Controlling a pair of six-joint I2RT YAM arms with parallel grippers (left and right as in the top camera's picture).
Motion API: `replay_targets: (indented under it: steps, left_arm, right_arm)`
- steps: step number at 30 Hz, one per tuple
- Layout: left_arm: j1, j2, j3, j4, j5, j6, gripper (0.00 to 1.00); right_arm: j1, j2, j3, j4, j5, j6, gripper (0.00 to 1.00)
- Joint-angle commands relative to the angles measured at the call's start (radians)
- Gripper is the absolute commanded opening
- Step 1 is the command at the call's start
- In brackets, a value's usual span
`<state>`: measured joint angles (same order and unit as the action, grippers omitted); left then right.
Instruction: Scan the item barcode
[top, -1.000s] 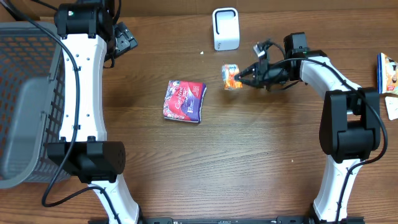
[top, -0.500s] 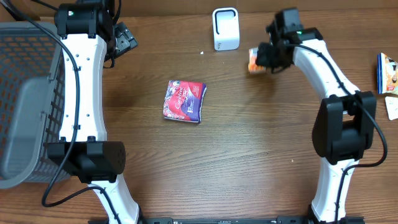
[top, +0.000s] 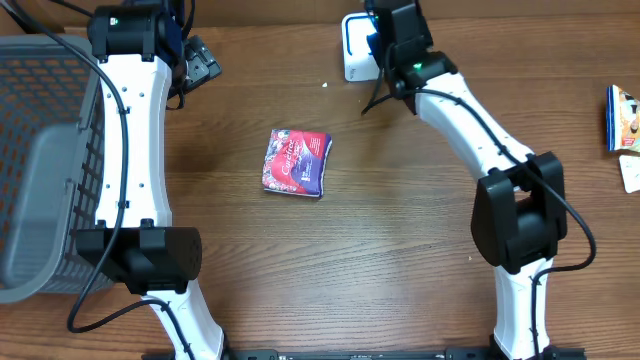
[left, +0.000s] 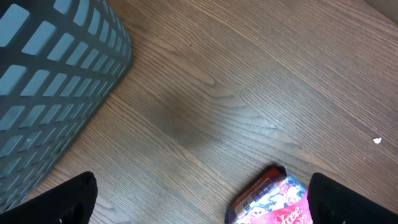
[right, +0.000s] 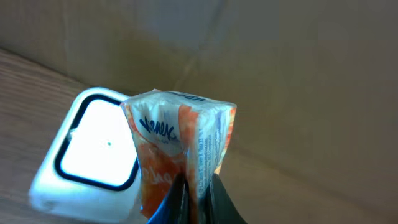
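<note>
A brown wooden table (top: 400, 250) is seen from above, with a tan wall behind it in the right wrist view. Nearest the arm bases, just left of centre, a pink-and-purple packet (top: 297, 162) is laid flat, apart from everything else. At 9 o'clock a grey lattice basket (top: 50, 95) is set at the table's left edge. At 3 o'clock, by the right edge, a snack packet (top: 622, 118) is cut off by the frame. Farther back, at 11 o'clock, the left gripper (top: 198, 62) is held above bare wood with its jaws spread wide and nothing between them. At 12 o'clock, by the far edge, a white barcode scanner (top: 352, 55) is stood, and the right arm is stretched across to it. The right gripper (right: 198, 198) is clamped on the lower edge of an orange-and-white Kleenex tissue pack (right: 180, 143), which is held upright just beside the scanner's lit window, at its 3 o'clock side. Whether pack and scanner touch cannot be told.
</note>
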<state>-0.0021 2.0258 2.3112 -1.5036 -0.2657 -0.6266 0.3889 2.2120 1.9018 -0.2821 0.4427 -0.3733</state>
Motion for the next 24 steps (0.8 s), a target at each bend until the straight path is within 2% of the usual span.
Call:
replay_targets:
  steps: [1,5,11,20,24]
  left_arm:
    - [0.002,0.014,0.007,-0.003,-0.003,-0.009,1.00]
    - [0.002,0.014,0.007,-0.003,-0.003,-0.009,1.00]
    - [0.002,0.014,0.007,-0.003,-0.003,-0.009,1.00]
    - [0.002,0.014,0.007,-0.003,-0.003,-0.009,1.00]
    - [0.002,0.014,0.007,-0.003,-0.003,-0.009,1.00]
  right_arm:
    - [0.006,0.060,0.023,0.040,0.073,-0.258,0.04]
    - [0.015,0.092,0.023,0.089,0.072,-0.313,0.04]
    - [0.024,0.105,0.023,0.150,0.041,-0.312,0.04]
    - [0.048,0.106,0.023,0.154,0.031,-0.309,0.04]
    - [0.041,0.105,0.023,0.175,0.121,-0.308,0.04]
